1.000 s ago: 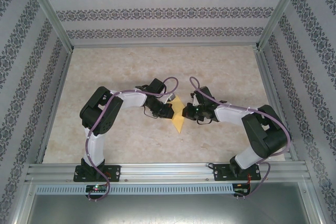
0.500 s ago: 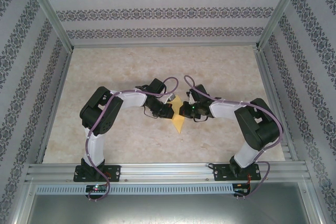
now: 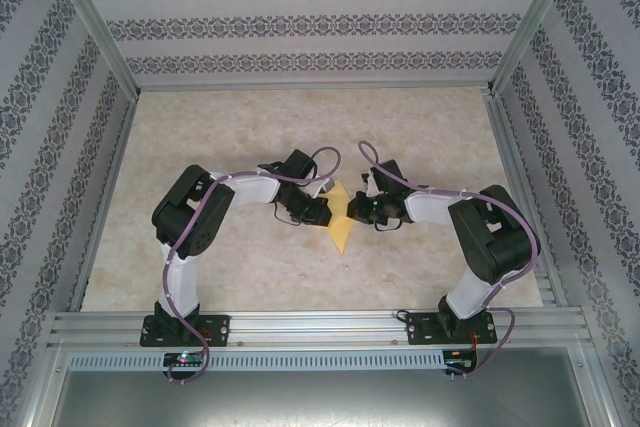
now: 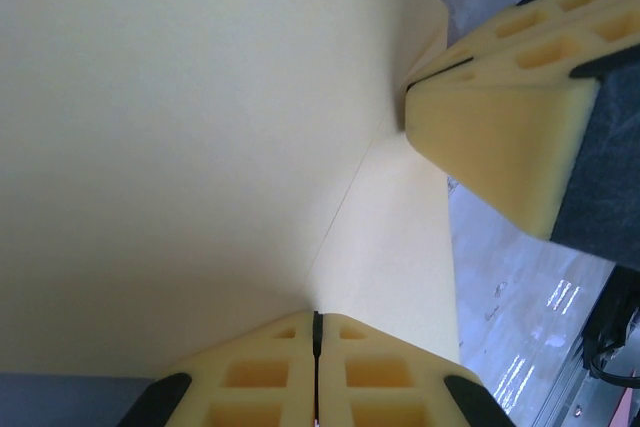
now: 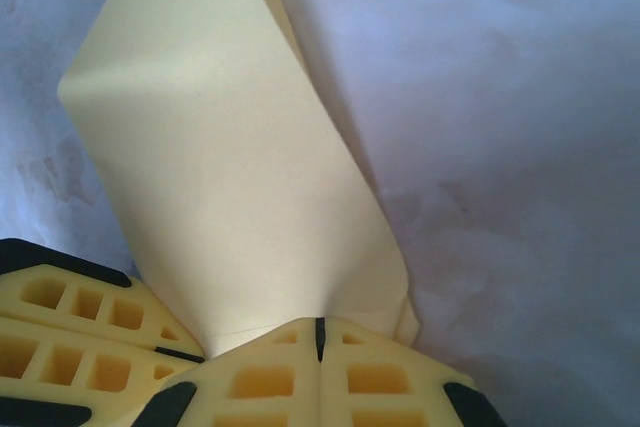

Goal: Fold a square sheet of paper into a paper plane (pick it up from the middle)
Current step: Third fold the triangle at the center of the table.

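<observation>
The square sheet of paper (image 3: 342,228) is mustard yellow and creased into a pointed shape, its tip toward the near edge. It lies between both grippers at the middle of the table. My left gripper (image 3: 328,209) is shut on its left side. In the left wrist view the fingertips (image 4: 316,319) meet on the paper (image 4: 180,127), with the right gripper's fingers (image 4: 490,127) pressing on it. My right gripper (image 3: 356,209) is shut on the right side. In the right wrist view its tips (image 5: 320,325) press on the curled paper (image 5: 220,167) beside the left gripper's fingers (image 5: 80,322).
The marbled tabletop (image 3: 420,127) is boxed in by patterned walls and aluminium posts. A metal rail (image 3: 320,327) runs along the near edge, where both arm bases are bolted. Bare table lies on all sides of the paper.
The right arm's elbow has swung in toward the centre. Its gripper pushed slightly left, then eased back, still pressing on the paper. The left arm has stayed put.
</observation>
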`<action>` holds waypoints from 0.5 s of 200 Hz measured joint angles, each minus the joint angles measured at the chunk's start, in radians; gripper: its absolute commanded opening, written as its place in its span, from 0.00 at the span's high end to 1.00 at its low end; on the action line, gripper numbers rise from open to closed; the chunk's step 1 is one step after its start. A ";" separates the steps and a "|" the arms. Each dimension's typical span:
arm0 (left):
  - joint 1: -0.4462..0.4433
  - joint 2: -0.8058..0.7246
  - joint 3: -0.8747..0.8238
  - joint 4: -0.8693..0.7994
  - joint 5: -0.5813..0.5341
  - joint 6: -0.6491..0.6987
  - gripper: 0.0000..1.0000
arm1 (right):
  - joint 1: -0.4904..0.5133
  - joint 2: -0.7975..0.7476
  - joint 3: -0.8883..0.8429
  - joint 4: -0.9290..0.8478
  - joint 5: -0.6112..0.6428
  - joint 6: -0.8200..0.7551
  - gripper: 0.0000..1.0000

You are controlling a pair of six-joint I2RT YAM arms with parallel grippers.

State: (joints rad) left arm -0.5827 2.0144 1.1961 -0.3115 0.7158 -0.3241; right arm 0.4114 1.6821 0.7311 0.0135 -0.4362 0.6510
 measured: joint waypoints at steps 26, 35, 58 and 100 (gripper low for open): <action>-0.001 0.000 0.002 0.000 -0.004 0.003 0.91 | -0.031 -0.004 -0.008 0.008 -0.015 -0.004 1.00; -0.001 0.000 0.002 0.000 -0.005 0.003 0.91 | -0.040 -0.009 -0.013 0.011 -0.013 -0.005 1.00; -0.001 0.000 0.002 0.000 -0.005 0.004 0.91 | -0.067 -0.032 -0.023 0.004 0.013 -0.013 1.00; -0.001 0.000 0.002 0.000 -0.005 0.004 0.91 | -0.057 -0.116 -0.035 -0.003 0.029 -0.017 1.00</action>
State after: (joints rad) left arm -0.5835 2.0144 1.1976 -0.3111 0.7109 -0.3199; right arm 0.3542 1.5665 0.6956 0.0109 -0.4076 0.6338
